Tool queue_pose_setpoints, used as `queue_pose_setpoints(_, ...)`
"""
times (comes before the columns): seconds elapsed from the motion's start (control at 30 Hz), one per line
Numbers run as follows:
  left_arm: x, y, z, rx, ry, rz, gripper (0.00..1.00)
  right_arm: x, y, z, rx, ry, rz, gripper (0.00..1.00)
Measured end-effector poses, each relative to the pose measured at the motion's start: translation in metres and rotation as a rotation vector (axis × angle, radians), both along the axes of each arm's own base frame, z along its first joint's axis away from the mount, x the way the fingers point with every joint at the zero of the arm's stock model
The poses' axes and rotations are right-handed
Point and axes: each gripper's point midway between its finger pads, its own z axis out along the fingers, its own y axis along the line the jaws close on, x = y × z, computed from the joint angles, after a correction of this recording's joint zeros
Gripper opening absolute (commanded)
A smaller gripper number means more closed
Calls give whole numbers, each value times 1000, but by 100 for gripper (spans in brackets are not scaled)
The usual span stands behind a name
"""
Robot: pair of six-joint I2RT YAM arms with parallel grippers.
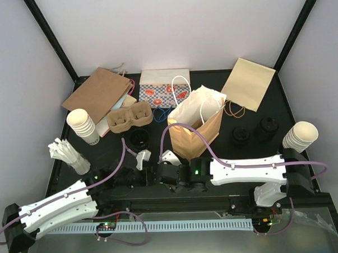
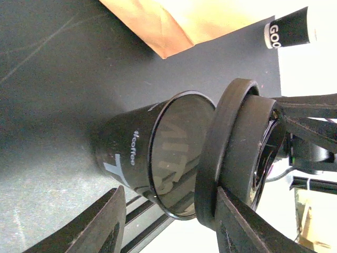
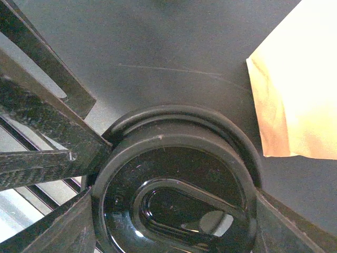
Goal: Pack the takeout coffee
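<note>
A black takeout coffee cup [image 2: 126, 153] printed "coffee" stands open on the dark table. My right gripper [image 3: 174, 196] is shut on a black lid [image 3: 179, 200] and holds that lid [image 2: 237, 142] tilted close over the cup's mouth. The left gripper [image 2: 169, 195] is open and straddles the cup rim and the lid. One finger [image 2: 247, 226] lies against the lid's edge, the other finger [image 2: 102, 226] stands off the cup wall. In the top view both grippers meet near the table's front middle, left gripper [image 1: 144, 171] and right gripper [image 1: 166, 174], hiding this cup. A second open black cup [image 1: 139, 139] stands just behind them.
An open paper bag [image 1: 194, 134] stands right behind the grippers. A cardboard tray [image 1: 130, 118] sits at back left by a stack of white cups [image 1: 82, 126]. Two black round things [image 1: 240, 134] [image 1: 266, 128] and another white cup stack [image 1: 300, 136] are on the right. Flat bags lie at the back.
</note>
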Motion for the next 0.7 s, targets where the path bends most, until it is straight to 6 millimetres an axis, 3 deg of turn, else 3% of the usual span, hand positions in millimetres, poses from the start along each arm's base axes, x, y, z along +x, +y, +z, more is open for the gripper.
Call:
queue_pose_setpoints(0.17, 0, -2, 3, -15, -5, -5, 48, 0, -2, 7, -14, 0, 5, 67)
queue_pose_setpoints(0.7, 1, 6, 7, -19, -20, 26, 47, -5, 6, -1, 0, 34, 19, 67)
